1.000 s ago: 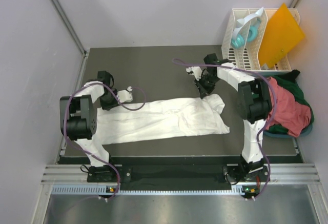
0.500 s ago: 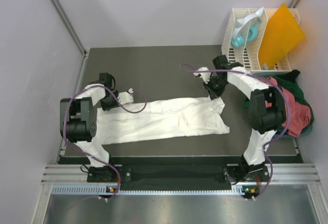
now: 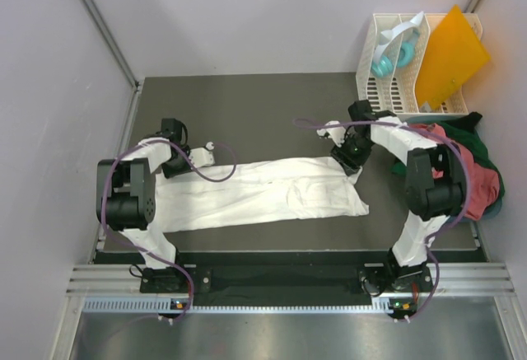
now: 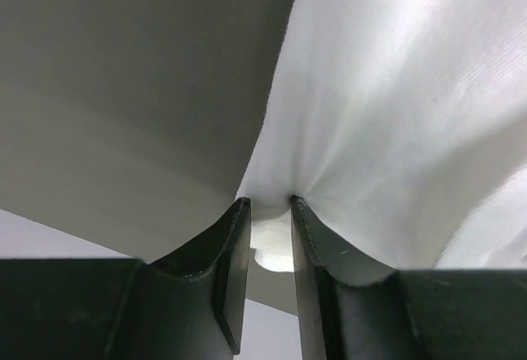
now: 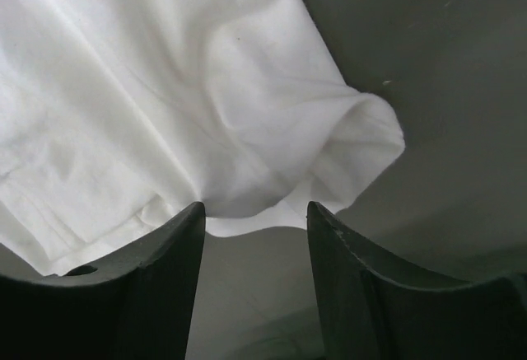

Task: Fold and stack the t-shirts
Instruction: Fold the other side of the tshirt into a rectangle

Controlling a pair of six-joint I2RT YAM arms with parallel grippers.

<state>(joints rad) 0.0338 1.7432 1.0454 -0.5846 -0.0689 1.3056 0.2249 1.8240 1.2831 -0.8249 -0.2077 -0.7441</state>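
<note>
T-shirt [image 3: 263, 191] (white) flat, long axis left to right; left tool [image 4: 269, 202] slightly open at its end, right tool [image 5: 254, 205] apart.

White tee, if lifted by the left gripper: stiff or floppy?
Likely floppy: the white t-shirt puckers where the left gripper touches it. It would probably sag and drag, not lift flat. The curled corner before the open right gripper may unroll.

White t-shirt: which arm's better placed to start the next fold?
Left, likely: left gripper touches the white t-shirt at its edge; right gripper stands open at the other end, gripping nothing.
</note>
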